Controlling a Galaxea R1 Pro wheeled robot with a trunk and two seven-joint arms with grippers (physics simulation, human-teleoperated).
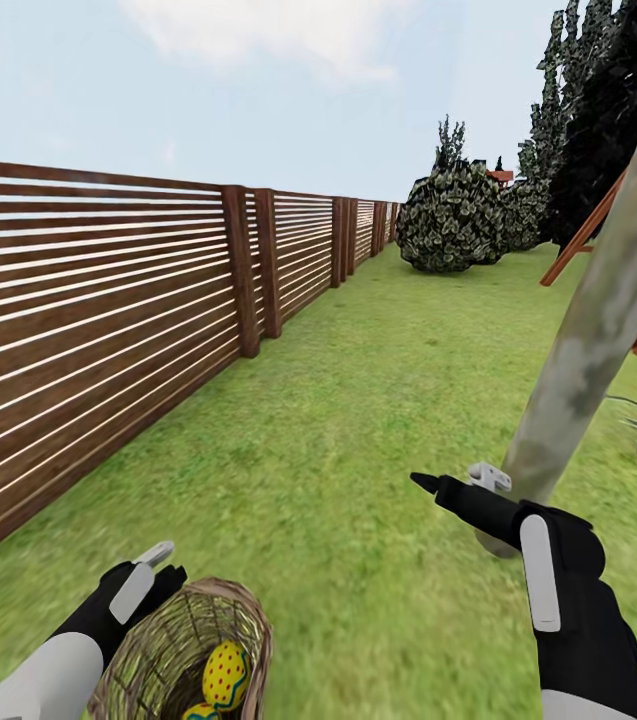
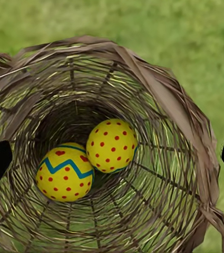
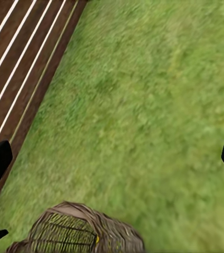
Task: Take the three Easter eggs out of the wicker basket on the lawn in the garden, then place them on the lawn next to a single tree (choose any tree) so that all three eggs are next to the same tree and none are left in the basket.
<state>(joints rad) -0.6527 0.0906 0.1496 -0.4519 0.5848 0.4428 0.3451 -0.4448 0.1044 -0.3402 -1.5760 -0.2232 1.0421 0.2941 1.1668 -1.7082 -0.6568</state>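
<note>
Two Easter eggs (image 2: 88, 158) deep in the wicker basket (image 1: 183, 650), bottom left of frame, straight ahead of the left claw (image 1: 153, 565), fingers spread wide and empty. Right claw (image 1: 458, 482) released too, mid-right by the tree trunk (image 1: 598, 320). Left arm nearer by far.

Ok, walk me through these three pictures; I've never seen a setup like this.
This is a simulated two-armed robot in a garden. The big picture looks down from its head: fence at the left, lawn, a pale tree trunk at the right. The left end effector is at the rim of a wicker basket; the right end effector is open and empty near the trunk. The left wrist camera looks into the basket, where two Easter eggs show. The right wrist camera looks down at grass.
</note>
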